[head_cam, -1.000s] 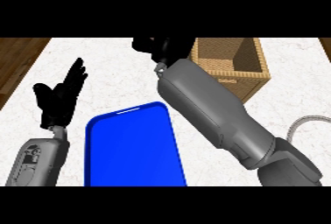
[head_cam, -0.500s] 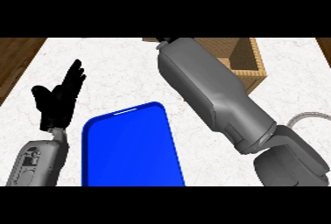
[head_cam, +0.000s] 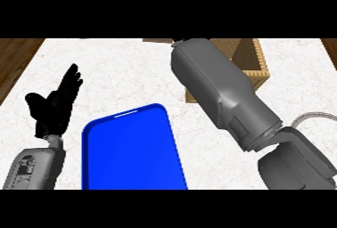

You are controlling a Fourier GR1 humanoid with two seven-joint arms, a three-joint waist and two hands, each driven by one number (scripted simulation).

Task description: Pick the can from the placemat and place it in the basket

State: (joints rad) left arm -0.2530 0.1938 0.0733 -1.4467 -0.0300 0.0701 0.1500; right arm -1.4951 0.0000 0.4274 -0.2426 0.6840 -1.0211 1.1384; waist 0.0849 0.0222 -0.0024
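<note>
A bare blue placemat (head_cam: 132, 151) lies on the white counter near the front, left of centre. The wicker basket (head_cam: 253, 60) stands at the back right, largely hidden behind my right forearm (head_cam: 220, 91), which stretches up to the top edge of the head view. My right hand is out of sight beyond that edge, and no can shows anywhere. At the left my left hand (head_cam: 56, 107) rests open, fingers pointing up, beside the placemat's left edge.
The white marble counter (head_cam: 125, 71) spreads between the placemat and the back edge. Brown wooden floor (head_cam: 13, 62) shows past the counter's left side. A grey cable (head_cam: 316, 118) loops by my right elbow.
My right forearm has swung further up and back over the basket; its hand, seen at the top a second ago, has left the view. The left hand has stayed put.
</note>
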